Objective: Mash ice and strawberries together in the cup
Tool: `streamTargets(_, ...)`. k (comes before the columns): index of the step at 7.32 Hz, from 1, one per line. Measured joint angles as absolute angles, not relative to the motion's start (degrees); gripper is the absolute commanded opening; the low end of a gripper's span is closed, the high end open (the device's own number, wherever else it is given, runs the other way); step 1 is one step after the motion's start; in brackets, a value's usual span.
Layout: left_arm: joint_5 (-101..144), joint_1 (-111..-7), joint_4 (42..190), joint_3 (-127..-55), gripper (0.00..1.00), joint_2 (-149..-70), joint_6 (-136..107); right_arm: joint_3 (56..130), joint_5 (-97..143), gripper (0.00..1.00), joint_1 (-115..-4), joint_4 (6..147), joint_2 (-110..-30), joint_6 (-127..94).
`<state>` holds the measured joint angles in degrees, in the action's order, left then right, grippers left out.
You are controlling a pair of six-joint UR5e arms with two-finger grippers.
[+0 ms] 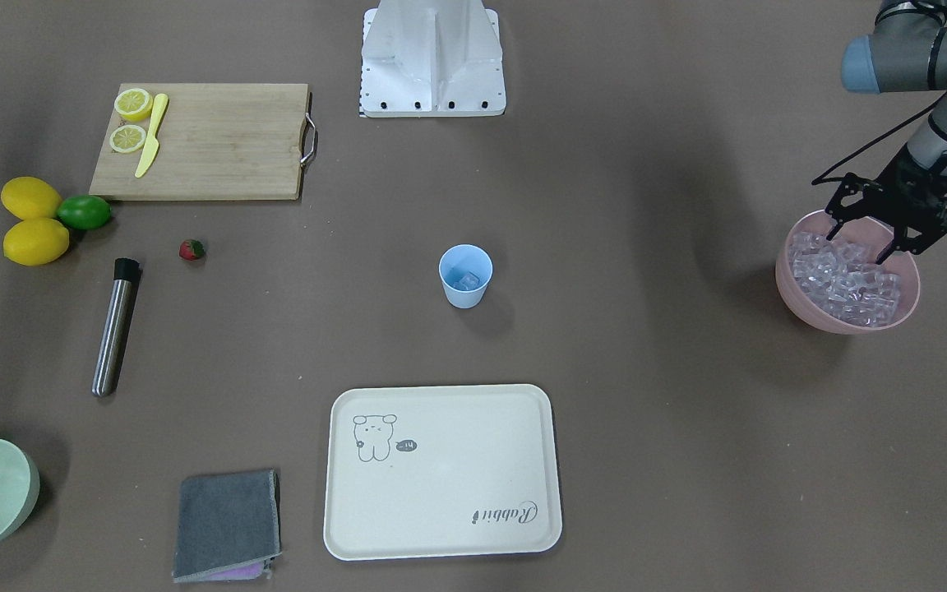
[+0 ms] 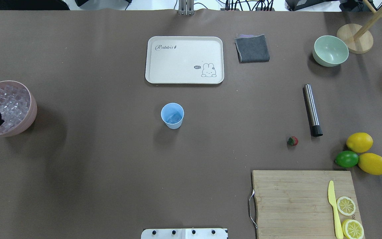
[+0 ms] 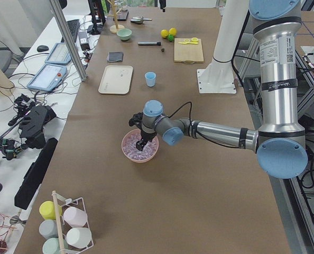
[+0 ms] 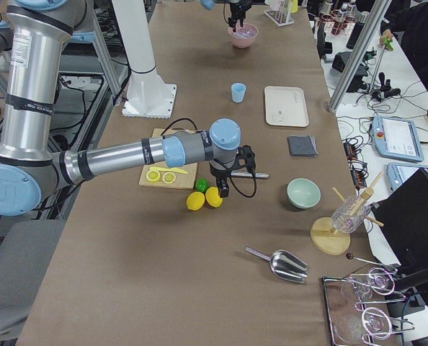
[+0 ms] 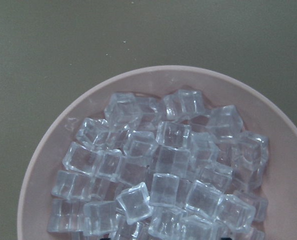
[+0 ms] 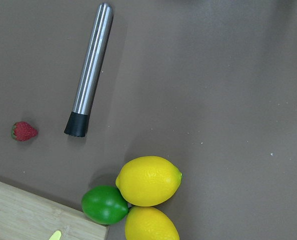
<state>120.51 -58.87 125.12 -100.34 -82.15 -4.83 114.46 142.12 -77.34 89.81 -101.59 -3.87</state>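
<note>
Overhead, front views oppose, share cup (image 1: 466,296); wrist cameras look down, close.

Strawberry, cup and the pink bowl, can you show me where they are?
strawberry (image 2: 292,141): overhead view, on its red body.
cup (image 2: 173,125): overhead view, on its outer wall.
pink bowl (image 2: 33,111): overhead view, on its outer wall.

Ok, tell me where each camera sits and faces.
Front-facing: across table, faces base; left end effector at pink bowl.
Overhead: behind robot, above cup; base edge shows.
Exterior left: table end; left arm near.
Exterior right: opposite end; right arm near.
Left wrist: down on ice.
Right wrist: down on strawberry.
Shared: front-facing and overhead both show the cup.
</note>
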Motion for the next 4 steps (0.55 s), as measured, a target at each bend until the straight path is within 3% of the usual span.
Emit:
streamTargets(1, 120.49, -58.84, 125.70, -99.56, 0.78, -82.10, -3.28, 114.49, 142.12, 1.00, -77.35, 89.79, -101.75, -3.87)
streamTargets(4, 120.95, -58.29, 126.05, -97.93, 0.65, -82.24, -2.82, 114.79, 142.12, 1.00, -77.35, 89.80, -102.07, -3.79)
